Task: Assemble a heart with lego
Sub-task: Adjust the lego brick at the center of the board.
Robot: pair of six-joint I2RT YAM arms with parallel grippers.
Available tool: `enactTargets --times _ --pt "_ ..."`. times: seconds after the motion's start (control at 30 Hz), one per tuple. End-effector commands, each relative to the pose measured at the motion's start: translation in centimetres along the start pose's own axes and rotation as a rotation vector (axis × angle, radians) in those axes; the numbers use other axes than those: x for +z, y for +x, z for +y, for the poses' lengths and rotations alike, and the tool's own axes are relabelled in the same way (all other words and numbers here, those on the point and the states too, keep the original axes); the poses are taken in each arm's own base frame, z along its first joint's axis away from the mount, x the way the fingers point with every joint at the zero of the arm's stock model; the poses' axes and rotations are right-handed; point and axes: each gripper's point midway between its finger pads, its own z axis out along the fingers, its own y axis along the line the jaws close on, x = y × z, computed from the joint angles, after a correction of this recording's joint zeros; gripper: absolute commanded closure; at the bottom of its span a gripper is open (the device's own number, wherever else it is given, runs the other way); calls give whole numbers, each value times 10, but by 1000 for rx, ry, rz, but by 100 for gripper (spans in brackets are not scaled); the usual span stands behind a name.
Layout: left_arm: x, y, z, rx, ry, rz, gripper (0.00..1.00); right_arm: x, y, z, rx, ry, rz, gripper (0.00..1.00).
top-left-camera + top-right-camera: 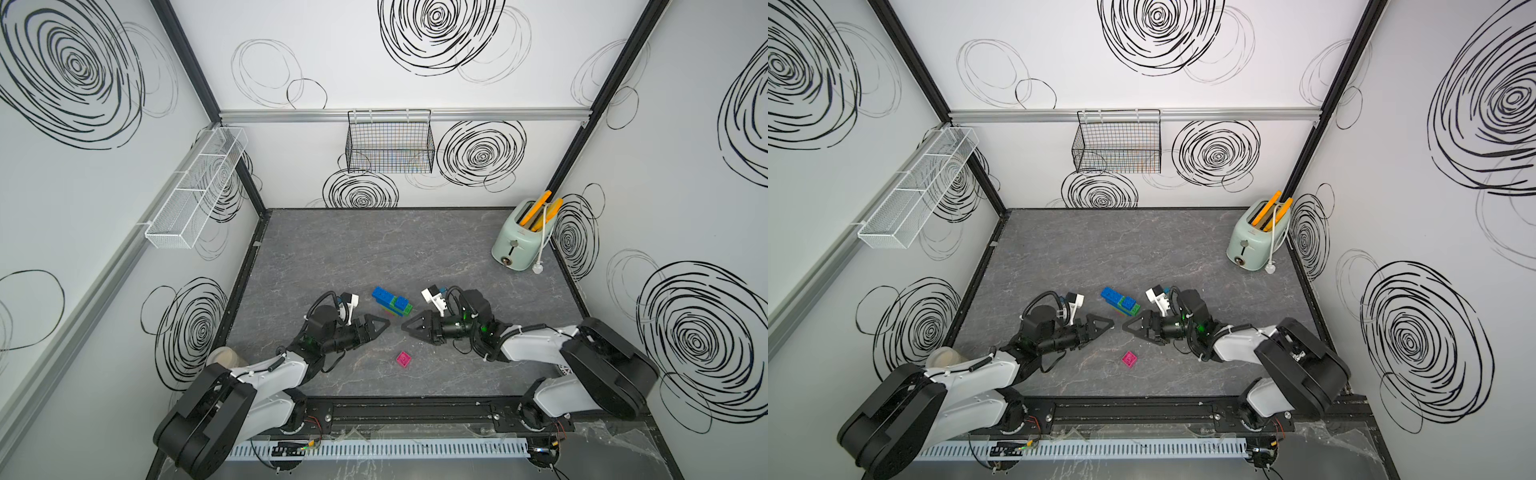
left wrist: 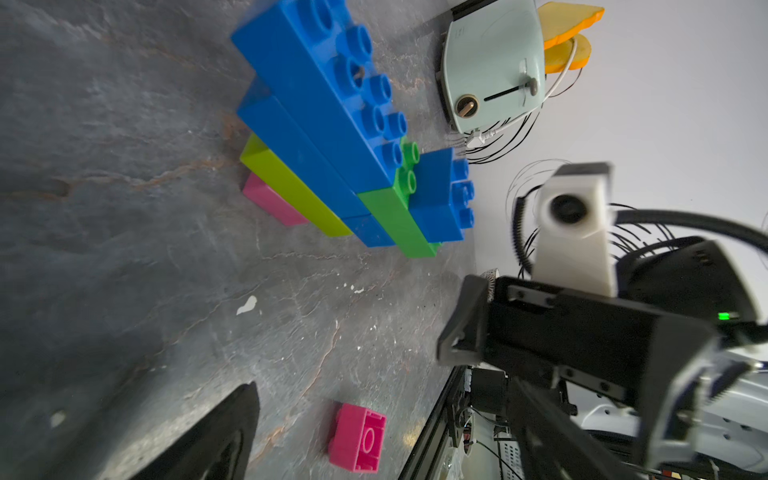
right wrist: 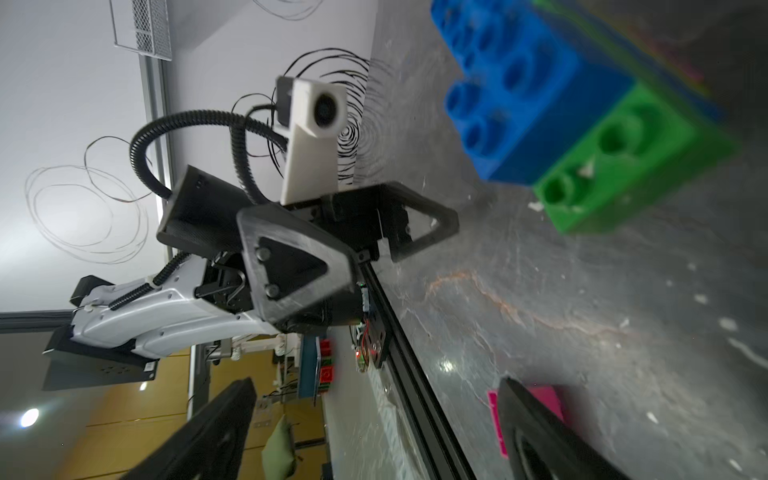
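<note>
A white mesh rack (image 1: 195, 191) hangs on the left wall. Below it the left arm reaches in over the grey table (image 1: 332, 249). The left gripper (image 1: 380, 327) lies low and points right, its jaws spread wide with nothing between them. The right wrist view shows its two fingers standing clearly apart. Its tip sits just near and left of the heart, not touching it.

The heart (image 1: 392, 304) stands about mid-table, a little toward the near side, in line with the black wire basket (image 1: 390, 141) on the far wall. It is a stepped stack with its studs up: a pink tip lowest on the table, then a lime row, then a blue row. On top, a long blue piece takes the left, farther end. A green piece with a blue square on it takes the right end.

A pink brick (image 1: 403, 359) lies alone nearer the front edge, well apart from the heart and between the two arms, with its hollow underside showing.

The right gripper (image 1: 409, 328) points left, close to the left one's tip but with a gap between them, and just near and right of the heart without touching it. Its jaws are wide apart and empty. In its own wrist view both fingers frame bare table, and one finger hides part of the pink brick.

In the far right corner stands a mint toaster (image 1: 521, 237) with orange slices (image 1: 536, 208) sticking up out of it and a white cord hanging down its side.
</note>
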Motion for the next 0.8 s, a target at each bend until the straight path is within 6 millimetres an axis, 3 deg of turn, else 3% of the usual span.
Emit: enactTargets --times 0.0,0.1,0.2,0.37,0.63,0.77 --pt "1 10 8 49 -46 31 3 -18 23 -66 -21 351 53 6" --pt "-3 20 19 65 -99 47 3 -20 25 -72 -159 484 66 8" --pt "-9 23 25 36 -103 38 3 -12 33 -70 -419 657 90 11" --pt "-22 7 28 -15 -134 -36 3 0 49 -77 -732 884 120 14" --pt "-35 -12 32 -53 -127 -88 3 20 66 -79 -973 1043 180 25" --pt "-35 -13 34 -60 -123 -89 3 29 79 -68 -1068 1057 192 25"
